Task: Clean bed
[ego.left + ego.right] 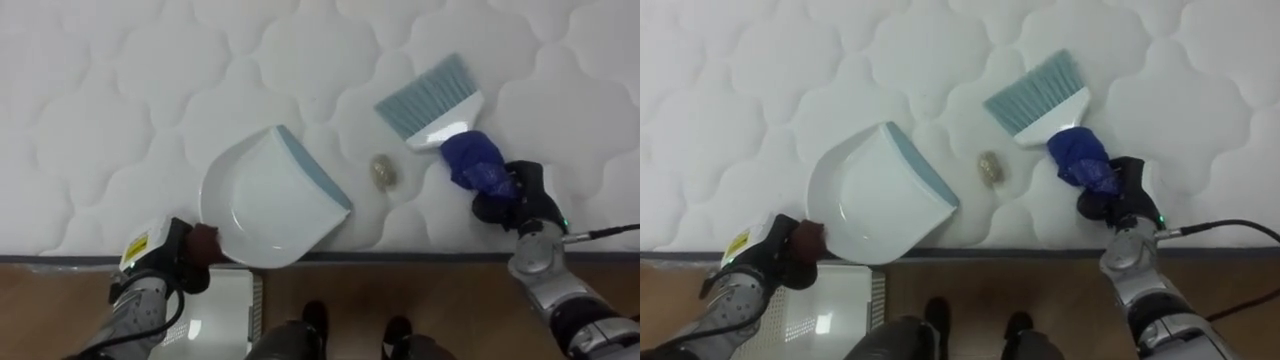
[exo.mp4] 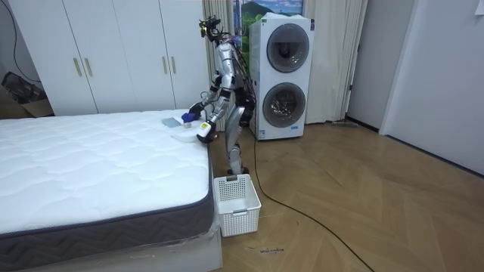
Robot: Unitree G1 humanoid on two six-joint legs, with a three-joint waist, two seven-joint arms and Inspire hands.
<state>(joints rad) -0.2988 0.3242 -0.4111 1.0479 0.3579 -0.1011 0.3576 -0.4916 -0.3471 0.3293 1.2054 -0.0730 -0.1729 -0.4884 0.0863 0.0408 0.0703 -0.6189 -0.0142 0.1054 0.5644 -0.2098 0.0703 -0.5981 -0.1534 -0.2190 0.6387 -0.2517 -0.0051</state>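
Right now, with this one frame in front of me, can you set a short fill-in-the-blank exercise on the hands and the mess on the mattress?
1. The left hand grips the white dustpan by its ____.
2. The right hand is shut on the blue-handled ____.
3. The brown scrap lies on the mattress ____ the dustpan and the bristles.

Missing words: handle; brush; between.

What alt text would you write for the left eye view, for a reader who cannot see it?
On a white quilted mattress, the left hand holds a white dustpan and the right hand holds a blue-handled brush, with a small brownish scrap lying between them. The dustpan's open edge faces the scrap.
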